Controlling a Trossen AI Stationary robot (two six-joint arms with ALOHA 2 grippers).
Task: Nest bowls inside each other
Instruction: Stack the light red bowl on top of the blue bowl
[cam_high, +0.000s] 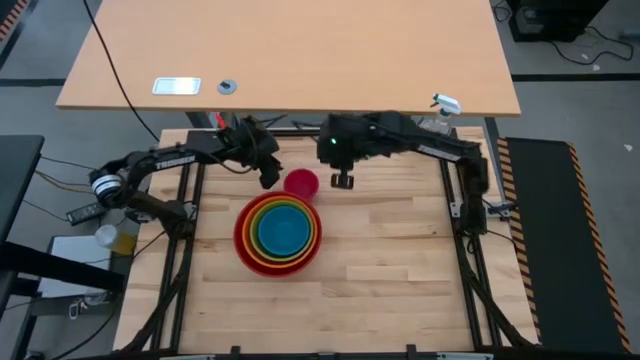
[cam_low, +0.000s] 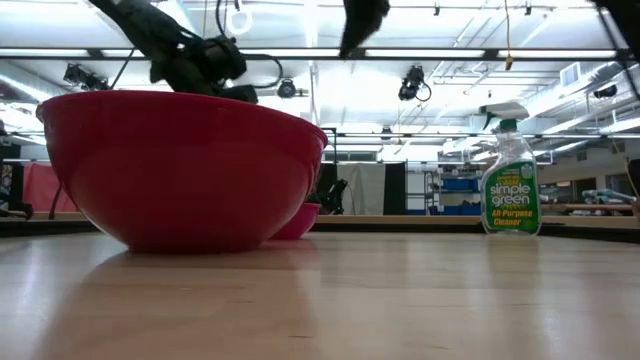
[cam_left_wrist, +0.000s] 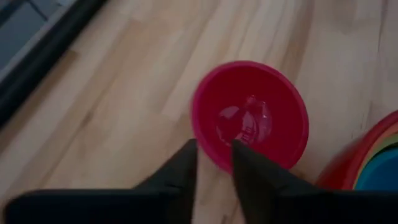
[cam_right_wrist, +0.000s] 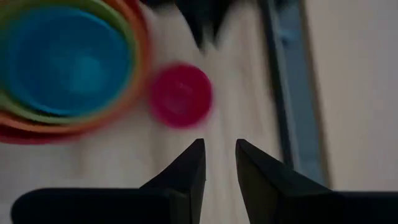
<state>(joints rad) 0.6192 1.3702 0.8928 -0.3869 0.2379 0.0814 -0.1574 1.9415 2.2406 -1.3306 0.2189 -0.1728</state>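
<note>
Red (cam_high: 243, 248), orange, lime green and blue (cam_high: 281, 230) bowls sit nested in one stack at the table's middle; the red one rests on its base (cam_low: 180, 170). The small pink bowl (cam_high: 301, 183) stands alone on the table just beyond the stack, upright, and also shows in the left wrist view (cam_left_wrist: 261, 106) and the right wrist view (cam_right_wrist: 180, 94). My left gripper (cam_high: 268, 180) hangs raised to the pink bowl's left, open by a narrow gap (cam_left_wrist: 214, 163), with the bowl's rim showing below it. My right gripper (cam_high: 343, 181) hangs high to the bowl's right, open and holding nothing (cam_right_wrist: 219, 155).
A green spray bottle (cam_low: 510, 175) stands near the table's far right corner. A wooden desk (cam_high: 300, 60) lies beyond the far edge. Dark frame rails (cam_high: 185, 230) run along the table's left and right sides. Bare wood lies in front of the stack.
</note>
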